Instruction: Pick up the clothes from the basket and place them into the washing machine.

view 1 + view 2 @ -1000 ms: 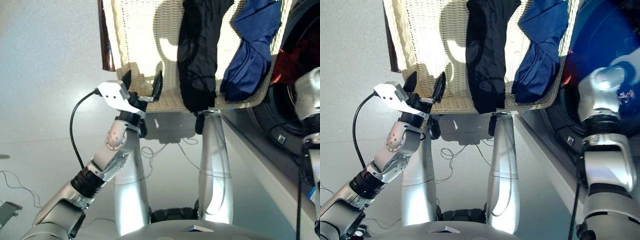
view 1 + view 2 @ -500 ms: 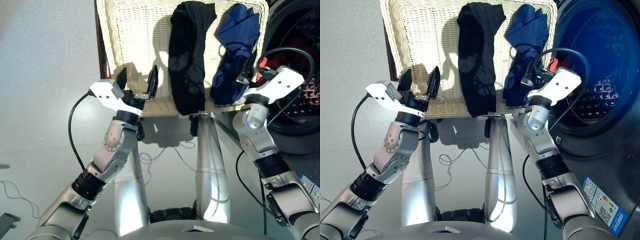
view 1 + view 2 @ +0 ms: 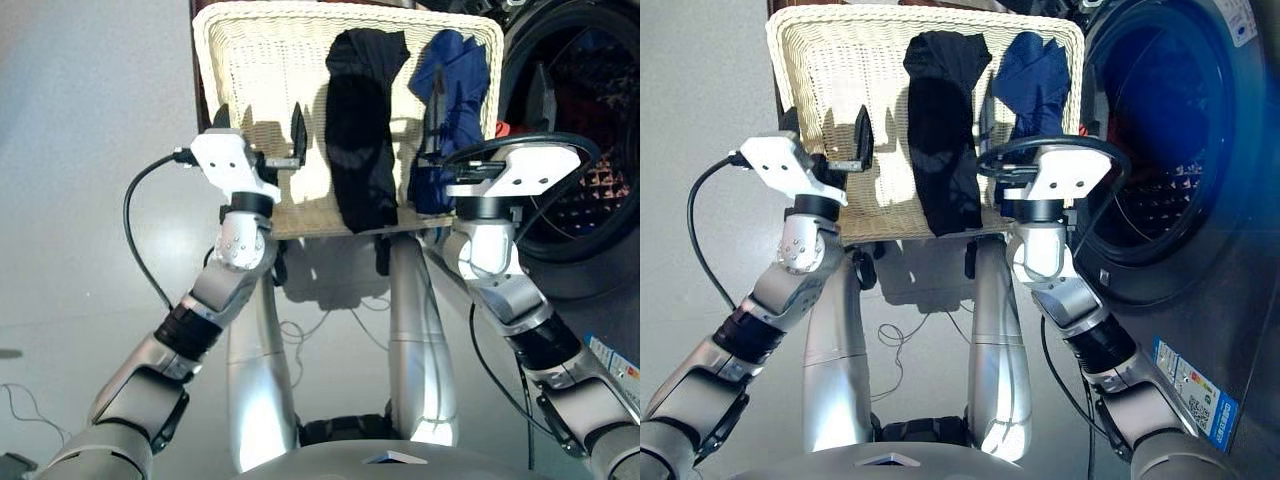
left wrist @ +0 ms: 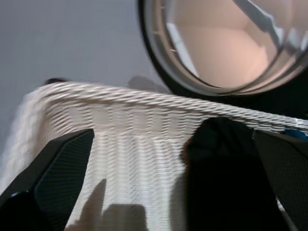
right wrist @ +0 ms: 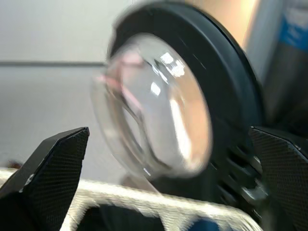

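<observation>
With red cloth in the washing machine (image 3: 1160,170), black garment (image 3: 362,150) and navy garment (image 3: 448,110) remained in the basket (image 3: 260,60), left gripper (image 3: 258,125) and right gripper (image 3: 485,110) both spread empty.

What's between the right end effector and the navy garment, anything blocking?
Nothing visible. The right end effector, fingers open, hovers over the navy garment in the basket. The black garment lies apart beside it. The washing machine opening alongside also looks unobstructed.

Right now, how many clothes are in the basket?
2: a black one in the middle of the basket, and a blue one on the side nearest the washing machine.
</observation>
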### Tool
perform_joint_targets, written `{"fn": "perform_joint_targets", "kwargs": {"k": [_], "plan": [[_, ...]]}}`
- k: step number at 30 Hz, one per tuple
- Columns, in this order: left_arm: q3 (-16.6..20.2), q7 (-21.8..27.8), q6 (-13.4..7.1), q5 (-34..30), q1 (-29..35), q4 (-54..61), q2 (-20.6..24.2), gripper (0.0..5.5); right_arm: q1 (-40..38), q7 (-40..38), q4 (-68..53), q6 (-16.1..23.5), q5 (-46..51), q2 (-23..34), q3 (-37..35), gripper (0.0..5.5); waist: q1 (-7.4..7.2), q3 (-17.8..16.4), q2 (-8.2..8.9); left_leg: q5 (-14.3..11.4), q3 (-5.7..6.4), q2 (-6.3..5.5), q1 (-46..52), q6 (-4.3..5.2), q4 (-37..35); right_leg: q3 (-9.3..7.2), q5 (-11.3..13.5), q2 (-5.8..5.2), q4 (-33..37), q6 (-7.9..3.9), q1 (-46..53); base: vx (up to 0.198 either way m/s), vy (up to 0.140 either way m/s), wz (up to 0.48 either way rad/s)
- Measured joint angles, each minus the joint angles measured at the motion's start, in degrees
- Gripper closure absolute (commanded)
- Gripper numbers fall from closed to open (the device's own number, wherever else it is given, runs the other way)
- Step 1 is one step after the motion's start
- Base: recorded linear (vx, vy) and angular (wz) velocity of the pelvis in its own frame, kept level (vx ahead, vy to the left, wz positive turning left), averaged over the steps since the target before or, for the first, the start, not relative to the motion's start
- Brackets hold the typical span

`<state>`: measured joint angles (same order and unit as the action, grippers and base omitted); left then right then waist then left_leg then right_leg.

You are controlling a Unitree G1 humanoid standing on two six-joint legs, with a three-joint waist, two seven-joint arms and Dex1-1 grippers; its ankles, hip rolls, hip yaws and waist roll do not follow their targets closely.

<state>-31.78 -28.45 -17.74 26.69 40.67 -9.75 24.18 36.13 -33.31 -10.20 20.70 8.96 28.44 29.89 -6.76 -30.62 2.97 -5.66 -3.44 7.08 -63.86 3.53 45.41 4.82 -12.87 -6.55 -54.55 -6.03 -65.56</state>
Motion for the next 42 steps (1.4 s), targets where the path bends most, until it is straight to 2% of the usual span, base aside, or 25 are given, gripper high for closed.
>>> {"fn": "perform_joint_targets", "kwargs": {"k": [1,6,10,14,18,23,28,31,34,38,42], "plan": [[-0.64,0.0,0.21,-0.07,0.93,-1.41,-0.29,0.0,0.54,0.33,0.0,-0.19,0.01,-0.38,0.77,0.0,0.25,0.0,0.06,-0.03,0.0,0.09,0.16,0.11,0.02,-0.03,0.0,0.09,-0.03,0.08,0.11,0.0,0.0,0.0],[-4.74,0.13,1.13,-0.05,5.25,-5.4,-3.65,0.0,5.38,3.03,-0.18,-0.45,3.78,-0.54,5.01,0.0,-0.85,0.06,0.76,-0.21,0.06,0.83,0.59,0.31,0.08,-0.06,0.16,0.89,0.05,0.47,0.4,0.0,0.0,0.0],[-6.72,1.19,2.6,-0.07,6.29,-8.97,-4.43,0.0,7.58,5.14,-0.24,-0.51,6.14,-0.53,7.68,0.0,-1.62,0.08,2.1,-0.28,-0.05,1.83,0.72,0.49,-0.04,-0.03,0.4,1.49,0.54,0.96,0.36,0.0,0.0,0.0],[-8.45,1.23,3.37,-0.43,6.81,-10.49,-5.84,0.0,8.72,6.08,-0.25,-0.59,8.33,-0.83,9.17,0.0,-1.92,0.08,2.17,-0.4,0.0,2.22,0.57,0.8,-0.14,-0.02,0.49,1.95,0.57,1.1,0.0,0.0,0.0,0.0],[-8.52,1.2,4.35,-1.17,7.32,-13.45,-7.35,0.0,10.76,6.48,-0.25,-0.83,8.41,-1.66,10.76,0.0,-2.61,0.07,2.18,-0.47,0.0,2.32,0.07,0.93,-0.12,-0.09,0.49,2.03,0.64,1.14,-0.46,0.0,0.0,0.0],[-8.36,0.97,5.18,-0.78,6.6,-18.23,-10.24,0.0,12.37,6.37,-0.25,-1.7,9.17,-2.92,12.24,0.0,-2.61,0.09,2.24,-0.53,0.02,2.46,-0.62,1.01,-0.18,-0.12,0.45,2.17,0.61,1.22,-1.2,0.0,0.0,0.0],[-8.24,-0.84,6.89,0.59,5.92,-24.65,-12.09,0.0,12.68,5.18,-0.25,-2.16,9.55,-3.14,12.81,0.0,-2.66,0.13,2.98,-0.5,-0.01,2.66,-2.56,1.07,0.03,-0.11,0.54,2.4,0.47,1.35,-3.24,0.0,0.0,0.0],[-8.0,-1.4,6.87,1.53,6.1,-25.57,-12.11,0.0,12.84,4.67,-0.25,-3.08,9.57,-3.21,13.12,0.0,-2.64,0.14,3.3,-0.47,-0.1,2.72,-3.1,1.23,0.15,-0.03,0.57,2.8,0.33,1.41,-3.98,0.0,0.0,0.0],[-5.79,-2.01,6.81,3.37,6.52,-26.86,-12.46,0.0,13.44,4.24,-0.25,-3.16,9.57,-3.23,13.35,0.0,-2.71,0.16,3.58,-0.54,-0.09,3.05,-3.67,1.36,0.41,-0.02,0.65,3.01,0.31,1.53,-4.52,0.0,0.0,0.0],[-4.84,-3.6,6.51,5.21,7.92,-27.91,-13.24,0.0,14.68,3.76,-0.24,-3.26,9.57,-3.23,13.37,0.0,-2.79,0.2,3.75,-0.64,-0.3,3.56,-4.29,1.52,0.68,0.13,0.75,3.27,0.22,1.68,-5.4,0.0,0.0,0.0],[-3.6,-4.9,5.29,5.2,8.58,-28.42,-14.26,0.0,14.74,3.65,-0.24,-3.27,9.58,-3.19,13.38,0.0,-2.76,0.26,3.88,-0.68,-0.53,3.96,-4.93,1.69,0.73,0.32,0.74,3.74,0.23,1.65,-6.3,0.0,0.0,0.0]]}}
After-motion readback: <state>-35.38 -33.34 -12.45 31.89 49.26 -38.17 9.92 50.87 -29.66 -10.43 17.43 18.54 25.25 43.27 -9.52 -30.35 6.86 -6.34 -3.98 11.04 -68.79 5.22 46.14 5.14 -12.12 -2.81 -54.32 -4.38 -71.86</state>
